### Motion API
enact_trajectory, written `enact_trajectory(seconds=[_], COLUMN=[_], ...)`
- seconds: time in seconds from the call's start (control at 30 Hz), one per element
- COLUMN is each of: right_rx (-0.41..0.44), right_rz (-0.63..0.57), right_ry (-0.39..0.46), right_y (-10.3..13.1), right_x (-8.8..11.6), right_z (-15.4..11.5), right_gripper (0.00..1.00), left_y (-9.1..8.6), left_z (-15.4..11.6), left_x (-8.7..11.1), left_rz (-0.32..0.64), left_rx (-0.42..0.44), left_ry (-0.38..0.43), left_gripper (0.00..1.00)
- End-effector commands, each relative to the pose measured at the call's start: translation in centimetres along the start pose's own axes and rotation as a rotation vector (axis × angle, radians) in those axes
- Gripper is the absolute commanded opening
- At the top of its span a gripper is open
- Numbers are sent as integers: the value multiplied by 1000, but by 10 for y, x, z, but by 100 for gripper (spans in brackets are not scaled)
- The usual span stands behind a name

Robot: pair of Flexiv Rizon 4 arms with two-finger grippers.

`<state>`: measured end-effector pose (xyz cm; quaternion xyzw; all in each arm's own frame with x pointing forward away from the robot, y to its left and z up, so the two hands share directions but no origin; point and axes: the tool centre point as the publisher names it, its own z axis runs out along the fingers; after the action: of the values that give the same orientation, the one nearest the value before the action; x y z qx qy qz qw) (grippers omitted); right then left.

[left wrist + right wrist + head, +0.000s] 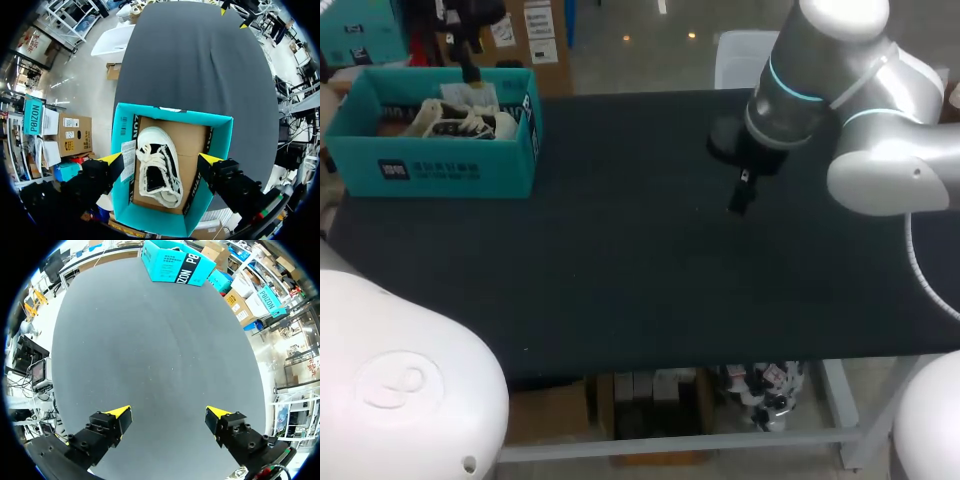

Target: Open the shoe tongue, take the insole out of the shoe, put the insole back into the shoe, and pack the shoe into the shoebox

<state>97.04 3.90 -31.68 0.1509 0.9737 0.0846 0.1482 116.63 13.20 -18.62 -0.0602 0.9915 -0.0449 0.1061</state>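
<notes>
Your shoe (157, 167) lies inside the open teal shoebox (221, 134), laces up, on the box's cardboard floor. From above you cannot tell whether the insole is in it. Your left hand (161, 159) hangs straight over the shoebox, fingers spread wide, one yellow tip above each long wall and nothing pinched. A white slip (128, 155) sits at the shoebox wall beside the shoe. Your right hand (169, 412) is well apart from the shoebox, over the dark bench (650, 270), fingers likewise spread with nothing between them.
</notes>
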Motion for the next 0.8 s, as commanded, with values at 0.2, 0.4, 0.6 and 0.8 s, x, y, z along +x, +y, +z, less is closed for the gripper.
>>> enact_trajectory(seconds=[0.2,0.4,0.6,0.8], right_rx=[4,4,4,4], right_rz=[0,0,0,0], right_ry=[0,0,0,0], right_y=[0,0,0,0], right_x=[0,0,0,0], right_z=[-1,-1,-1,-1], right_gripper=[100,100,100,100], left_y=[-36,-50,-69,-87], left_z=[-35,-34,-27,-20], left_x=[40,57,84,104], left_rz=[58,56,93,135], left_rx=[-10,37,53,58], left_ry=[-70,10,36,70], left_gripper=[100,100,100,100])
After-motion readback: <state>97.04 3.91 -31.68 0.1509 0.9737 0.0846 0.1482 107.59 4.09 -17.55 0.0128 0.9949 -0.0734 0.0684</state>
